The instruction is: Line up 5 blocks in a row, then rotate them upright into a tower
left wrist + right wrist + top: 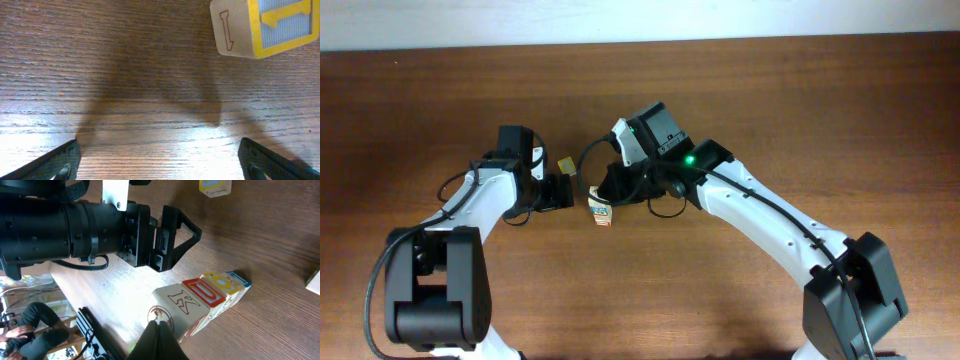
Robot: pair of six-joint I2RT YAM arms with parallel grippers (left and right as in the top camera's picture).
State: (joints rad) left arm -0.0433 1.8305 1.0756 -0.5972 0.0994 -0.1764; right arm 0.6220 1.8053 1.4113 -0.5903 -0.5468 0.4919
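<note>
A short stack of cream blocks [205, 297] stands on the table, the nearest printed with a red "K" [176, 305], then a red-bordered one [204, 292] and a blue-edged one [236, 278] at the far end. In the overhead view the stack [601, 212] sits between both arms. My right gripper [160, 339] is shut, empty, its tips at the near face of the "K" block. My left gripper [160, 162] is wide open over bare wood, holding nothing. In the overhead view it [568, 190] sits just left of the stack.
A yellow-bordered cube [265, 25] stands apart beyond the left gripper's fingers, also visible as the yellow cube [563, 163] and the same cube [215, 186]. A pale object [315, 282] shows at the right edge. The table's far edge [640, 42] runs along the top.
</note>
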